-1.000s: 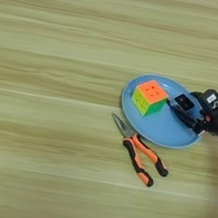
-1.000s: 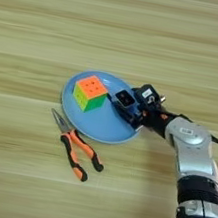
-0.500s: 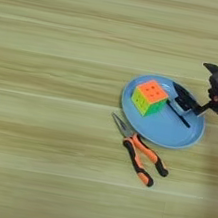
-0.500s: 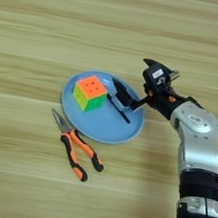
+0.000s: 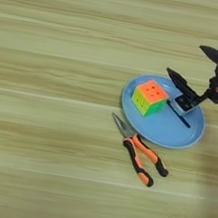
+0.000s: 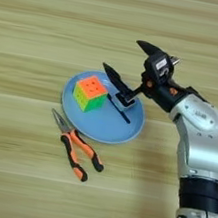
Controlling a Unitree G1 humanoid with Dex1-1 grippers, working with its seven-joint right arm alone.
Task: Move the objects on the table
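Right arm enters from bottom right edge, silver forearm (image 6: 203, 148) rising and bent left at the wrist, ending in the tool (image 6: 126, 59) with its two black fingers (image 6: 151, 49) spread wide apart, one pointing up-left, the other, lower one also pointing up-left.

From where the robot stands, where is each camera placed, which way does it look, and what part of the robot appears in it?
Left eye view: on the head, looking down at the table; only the gripper enters at the right edge.
Right eye view: on the head too, looking down, reaching further right; the gripper and silver forearm show.
Both share the plate, the cube, the white block, the black stick and the pliers just below the plate.
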